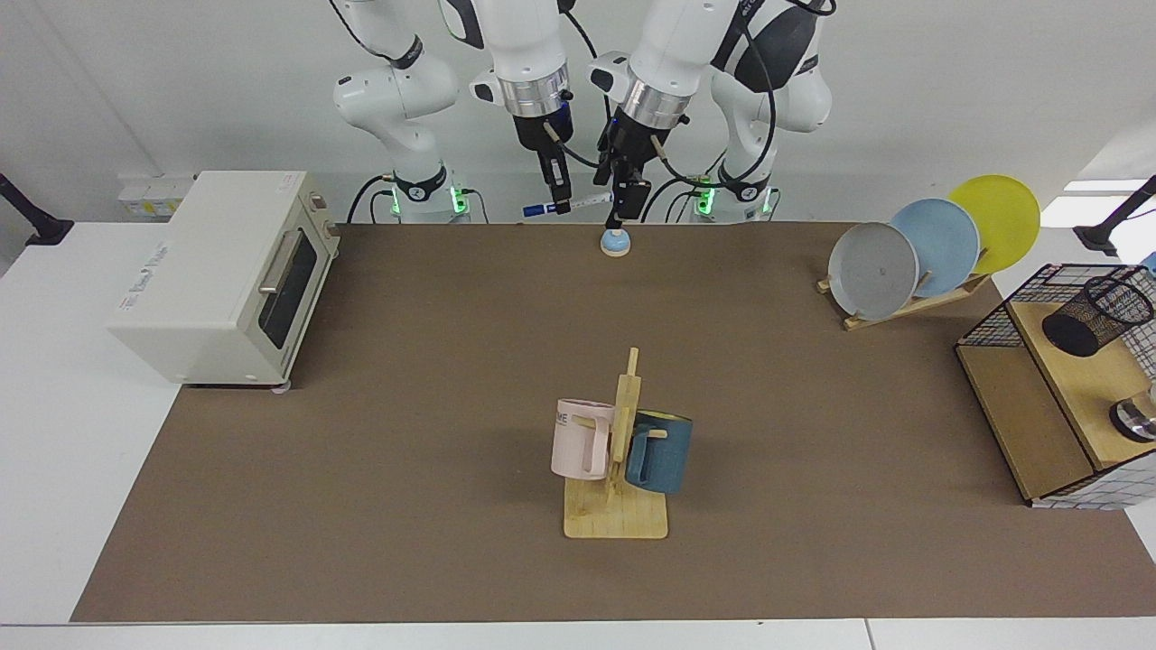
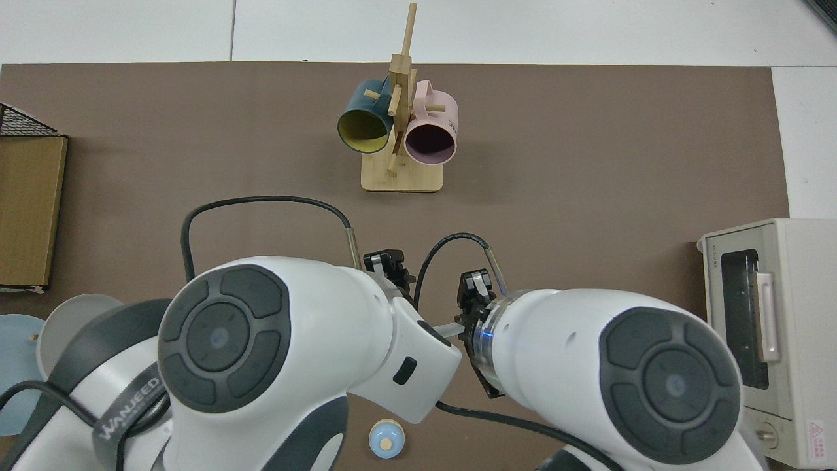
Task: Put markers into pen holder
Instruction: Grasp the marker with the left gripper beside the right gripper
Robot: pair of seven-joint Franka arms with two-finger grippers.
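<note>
I have the marker [image 1: 571,204] lying flat in the air at the back of the desk [image 1: 452,379], its long axis running across the facing view, blue cap toward the toaster oven [image 1: 226,271] side. The right claw [image 1: 562,208] is clamped on it near the middle. The free, uncapped end points straight at the left claw [image 1: 623,215], which hangs just beside it over the little bell [image 1: 616,241]; that claw's fingers are wide apart. From above, only a sliver of marker [image 2: 448,326] shows between the two wrists. The holder [image 1: 1097,316] sits on the wooden shelf [image 1: 1066,379] well off on the left arm's side, so I judge a handover comes next: the left claw takes the free end.
</note>
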